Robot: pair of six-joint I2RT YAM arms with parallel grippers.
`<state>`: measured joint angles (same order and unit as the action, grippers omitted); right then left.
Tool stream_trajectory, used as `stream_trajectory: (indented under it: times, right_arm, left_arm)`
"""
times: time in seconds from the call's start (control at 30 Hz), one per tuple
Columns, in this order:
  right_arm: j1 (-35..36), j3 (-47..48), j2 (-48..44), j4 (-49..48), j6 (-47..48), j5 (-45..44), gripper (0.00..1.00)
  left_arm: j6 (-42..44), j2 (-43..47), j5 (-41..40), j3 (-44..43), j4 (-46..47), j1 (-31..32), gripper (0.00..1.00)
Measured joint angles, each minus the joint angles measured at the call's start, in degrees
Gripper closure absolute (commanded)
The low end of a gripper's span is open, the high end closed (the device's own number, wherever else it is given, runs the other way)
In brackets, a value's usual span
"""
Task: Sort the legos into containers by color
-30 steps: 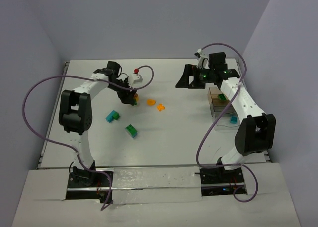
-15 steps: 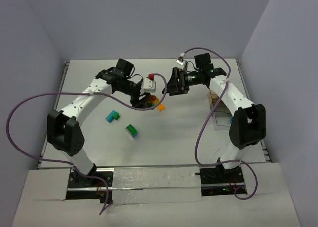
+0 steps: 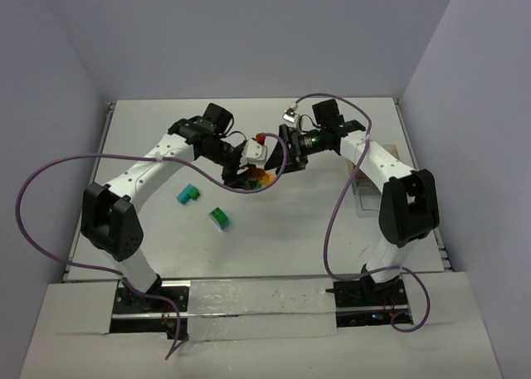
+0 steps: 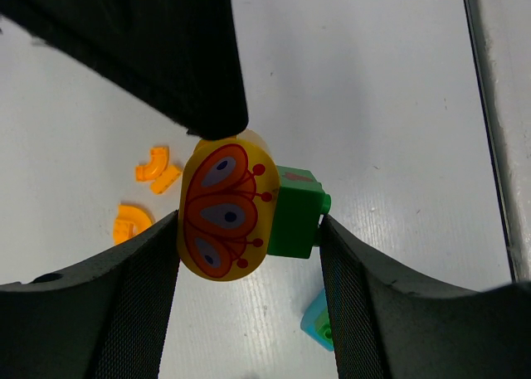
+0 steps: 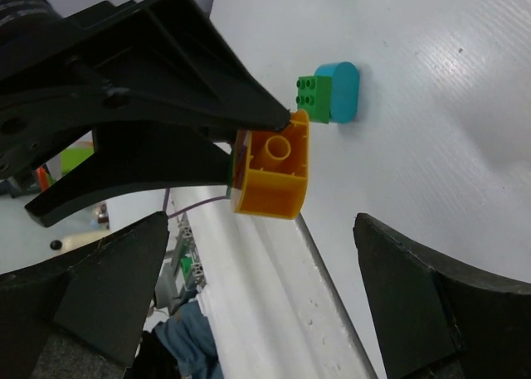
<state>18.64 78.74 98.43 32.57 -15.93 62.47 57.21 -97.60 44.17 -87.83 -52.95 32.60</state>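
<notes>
My left gripper is shut on a yellow-orange round lego with a butterfly print, joined to a green brick, and holds it above the table. My right gripper stands wide open just right of it, facing the orange lego, apart from it. On the table lie a teal lego, a green-and-teal lego and small orange pieces. The containers sit at the right, mostly hidden by the right arm.
A red ball tips the purple cable at the left wrist. Purple cables loop over both sides of the table. The green-and-teal lego lies below and to the left of the left gripper. Raised rails edge the table.
The left gripper has carried its lego rightward from the back left to the table's middle. The right arm has swung left from the containers to meet it, still open.
</notes>
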Motion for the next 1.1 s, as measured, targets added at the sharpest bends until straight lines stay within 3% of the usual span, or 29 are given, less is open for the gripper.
stream_trajectory:
  times: [0.17,0.33,0.43,0.7,0.77,0.8,0.87,0.9,1.1]
  right_arm:
    - [0.58,-0.02,2.09,-0.7,-1.39,1.45,0.05]
    - [2.23,-0.02,3.36,-1.86,-2.59,3.6,0.15]
    - [3.07,-0.02,3.57,-2.4,-2.92,4.43,0.34]
    - [3.32,0.0,5.69,-2.85,-3.7,4.71,0.61]
    - [3.32,0.0,5.8,-2.81,-4.26,4.79,0.73]
    - [3.3,0.0,5.84,-2.83,-4.49,4.91,0.75]
    - [3.32,0.0,5.84,-3.0,-4.44,5.22,0.97]
    - [3.32,0.0,5.84,-3.09,-4.47,5.45,1.0]
    - [2.36,0.0,5.76,-3.57,-4.63,7.06,1.0]
  left_arm:
    - [-0.01,0.07,-0.8,0.02,0.17,1.08,0.71]
    - [0.0,0.18,-2.09,0.01,0.54,2.14,0.72]
    - [-0.01,0.29,-2.45,0.02,0.68,2.7,0.72]
    - [0.02,1.03,-3.31,0.03,0.91,3.15,0.72]
    - [0.16,1.25,-3.69,0.07,0.92,3.28,0.7]
    - [0.19,1.4,-3.83,0.13,0.94,3.31,0.65]
    - [0.13,1.75,-4.08,0.3,1.05,3.37,0.35]
    - [-0.21,1.87,-4.24,0.38,1.22,3.44,0.03]
    - [-7.67,2.49,-6.58,1.4,6.37,3.36,0.01]
